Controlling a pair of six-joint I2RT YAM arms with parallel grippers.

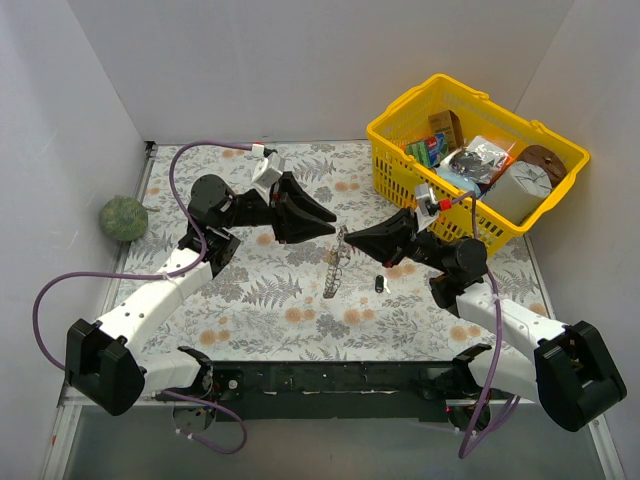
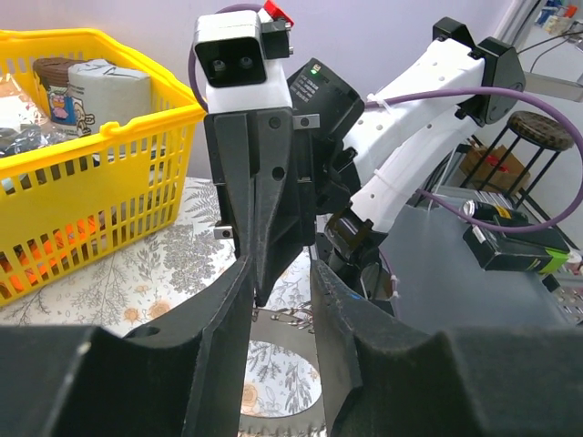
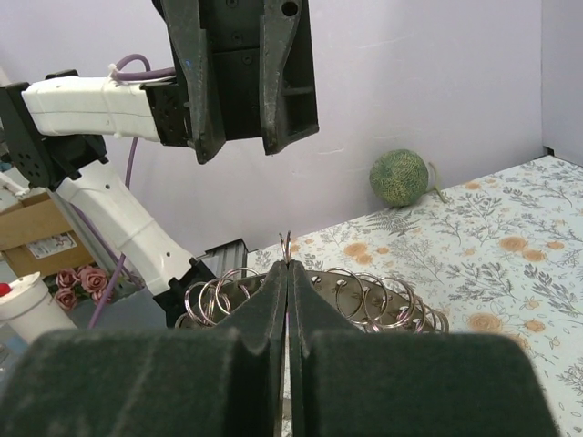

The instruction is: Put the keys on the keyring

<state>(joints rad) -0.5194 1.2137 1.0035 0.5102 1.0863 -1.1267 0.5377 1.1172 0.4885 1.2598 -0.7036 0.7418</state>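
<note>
Nearest you, a dark key (image 1: 379, 284) lies on the floral surface (image 1: 260, 300). Just left of it the keyring (image 1: 336, 264) stands edge-on, its top pinched by the right gripper (image 1: 346, 238) jaws. Just beyond, the left gripper (image 1: 332, 223) hangs with jaws spread. A yellow basket (image 1: 395, 175) sits far right.

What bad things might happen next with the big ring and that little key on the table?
The right tool pinches only the thin edge of the keyring, so the ring might twist or slip out. The left tool hangs very close to the right one, so the two might bump. The small dark key lies loose on the table nearby and might get knocked away.
</note>
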